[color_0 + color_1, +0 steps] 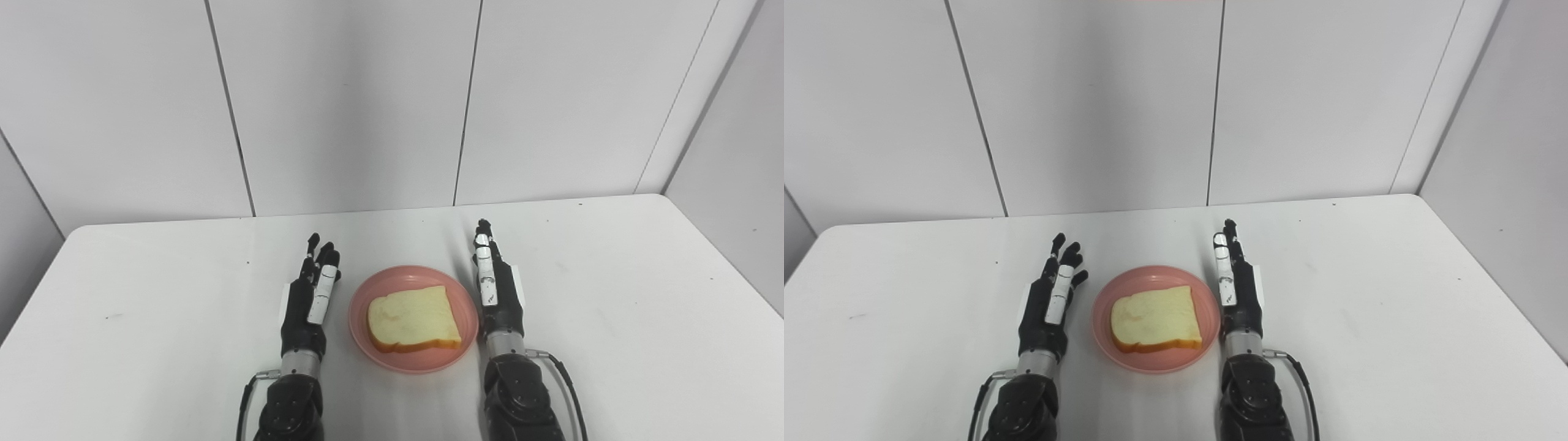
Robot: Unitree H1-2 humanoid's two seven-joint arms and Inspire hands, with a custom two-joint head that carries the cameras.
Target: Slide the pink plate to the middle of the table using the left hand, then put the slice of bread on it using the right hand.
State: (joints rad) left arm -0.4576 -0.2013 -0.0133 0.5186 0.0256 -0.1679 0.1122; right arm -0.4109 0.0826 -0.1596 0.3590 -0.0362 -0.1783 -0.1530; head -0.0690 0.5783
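Observation:
A pink plate sits on the white table, near the front and about midway across. A slice of bread with a tan crust lies flat on the plate. My left hand rests just left of the plate, fingers stretched forward and apart, holding nothing. My right hand stands edge-on just right of the plate's rim, fingers straight and pointing away, also holding nothing. Neither hand touches the bread.
Grey wall panels rise behind the table's far edge. A side wall closes in at the right. The table's rounded corners show at far left and far right.

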